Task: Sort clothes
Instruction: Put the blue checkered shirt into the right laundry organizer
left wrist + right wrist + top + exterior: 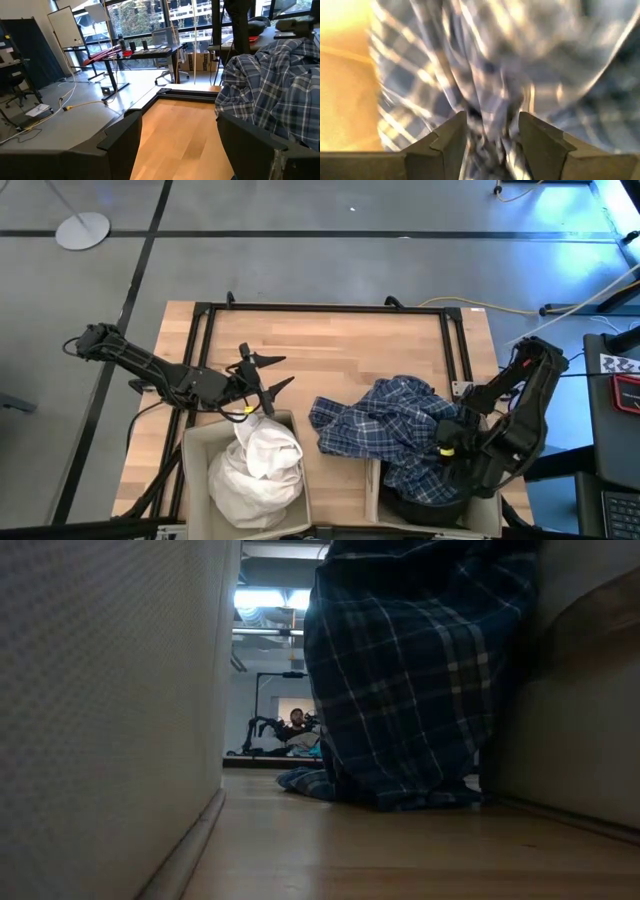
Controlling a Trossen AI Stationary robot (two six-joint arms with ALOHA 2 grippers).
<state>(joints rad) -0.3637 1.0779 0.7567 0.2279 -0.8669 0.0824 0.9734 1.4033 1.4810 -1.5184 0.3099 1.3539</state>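
The plaid shirt [395, 425] lies heaped across the near right of the worktop [340, 350], part of it on the wood and part draped over the rim of the right-hand fabric box [372, 490]; the white garment [262, 465] sits bundled inside the left-hand fabric box [195, 465]. The right claw [492, 132] is down at the shirt's edge by the right box; its fingers [445, 137] stand part-open with a bunched fold of plaid running between them, though whether they truly pinch it or merely straddle it I cannot tell. The left claw [268, 375] hangs above the bare wood just behind the left box, its two fingers spread wide and holding nothing.

The shirt looks light, limp and loosely crumpled; it should sag and trail from any single grip, so a thick gathered fold near the middle of the heap seems the safer hold, since a thin hem would likely slip out or leave a sleeve dragging over the box rim.

A dark mass [425, 510] shows in the right box under the shirt and the arm; it may be another garment, but its colour and shape are too covered to say. The low view is mostly blocked by box walls and hanging plaid; the right wrist view is blurred.
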